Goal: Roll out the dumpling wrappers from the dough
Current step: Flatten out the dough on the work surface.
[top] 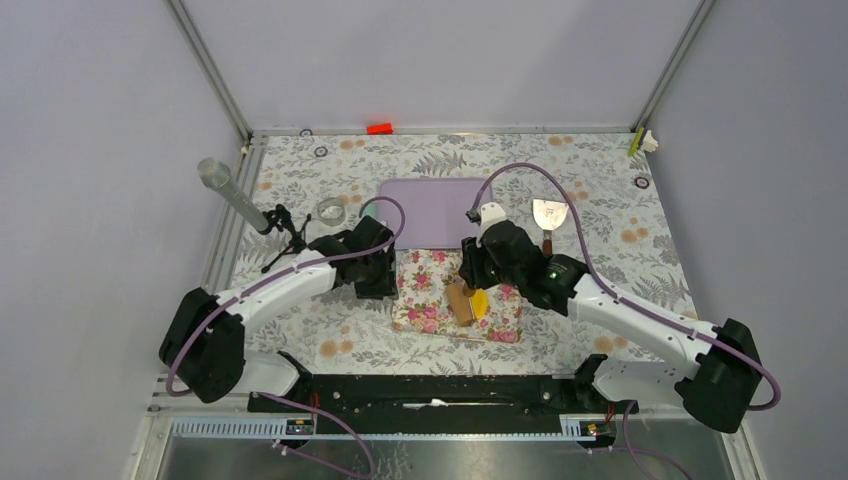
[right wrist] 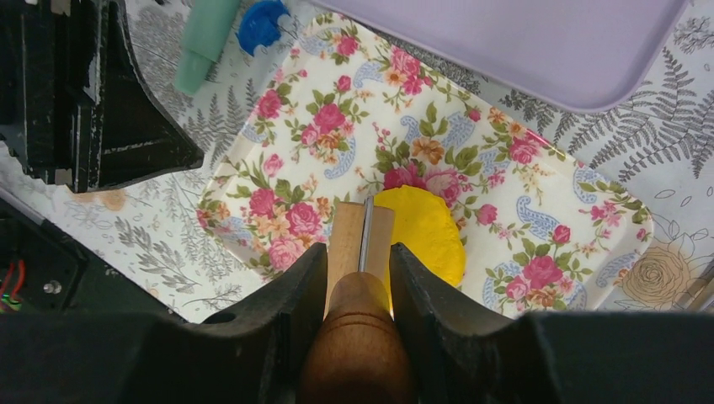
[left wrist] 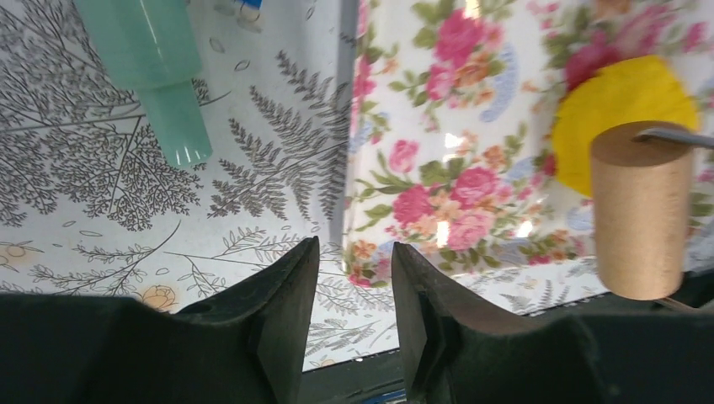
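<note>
Because the right fingers (right wrist: 421, 286) clench the wooden roller (right wrist: 349, 236) by its handle, its barrel points straight ahead over the left edge of the dough (right wrist: 425, 231), on the flowered tray (right wrist: 320, 126) by the worktop's near edge; beyond, the left fingers (left wrist: 286, 295) hang released, empty, at the tray's left rim.

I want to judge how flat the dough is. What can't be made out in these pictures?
- Right wrist view: the dough's near left part is hidden under the rolling pin and the right hand.
- Left wrist view: the dough's lower right is behind the rolling pin, and the green tool's top is cut off by the frame edge.
- Top view: the dough's thickness is too small to tell.
</note>
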Controlling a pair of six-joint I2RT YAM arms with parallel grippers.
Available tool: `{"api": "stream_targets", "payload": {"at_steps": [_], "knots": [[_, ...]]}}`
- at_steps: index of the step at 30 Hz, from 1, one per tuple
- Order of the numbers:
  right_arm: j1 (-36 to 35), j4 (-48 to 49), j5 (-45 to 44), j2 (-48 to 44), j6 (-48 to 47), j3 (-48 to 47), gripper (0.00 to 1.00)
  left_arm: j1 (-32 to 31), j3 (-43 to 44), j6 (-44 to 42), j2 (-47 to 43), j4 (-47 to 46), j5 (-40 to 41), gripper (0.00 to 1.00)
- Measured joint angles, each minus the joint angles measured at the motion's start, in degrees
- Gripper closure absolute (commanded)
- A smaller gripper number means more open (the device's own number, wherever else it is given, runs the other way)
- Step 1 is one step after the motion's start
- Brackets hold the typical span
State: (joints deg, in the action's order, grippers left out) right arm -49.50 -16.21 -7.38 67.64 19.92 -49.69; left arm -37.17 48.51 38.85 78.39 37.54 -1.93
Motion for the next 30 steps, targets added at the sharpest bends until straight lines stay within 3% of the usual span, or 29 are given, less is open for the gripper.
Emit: {"api": "stream_targets", "payload": {"at_steps": [7,9,11,14,19,25,30], "knots": [[2.43,1.73,1.86,-7.43,2.89,0.61,1.0,0.13,4.7,-0.46,-5.03,2.34,-0.98,0.56],[3.45,4.42,2.34,-10.99,4.66,2.12,1.0,0.31,5.62,-0.37,-6.14,2.67,-2.1,0.26],[5.16,7.26,3.26,-14.08,6.27,3.61,1.0,0.94,5.97,-0.5,-7.32,2.69,-3.69,0.12],[11.1,12.2,8.17,-17.79,9.53,5.88,1.0,4.87,5.7,0.31,-9.7,1.68,-8.98,0.03],[19.82,21.64,15.56,-19.43,16.92,10.05,1.0,12.81,0.85,4.24,-16.7,-7.34,-22.01,0.01],[20.76,33.94,21.55,-18.91,27.39,16.5,1.0,13.55,-7.15,11.98,-19.28,-23.32,-35.6,0.01],[20.83,43.56,23.06,-16.68,33.86,19.54,1.0,13.55,-12.72,18.16,-18.4,-34.21,-41.48,0.01]]}}
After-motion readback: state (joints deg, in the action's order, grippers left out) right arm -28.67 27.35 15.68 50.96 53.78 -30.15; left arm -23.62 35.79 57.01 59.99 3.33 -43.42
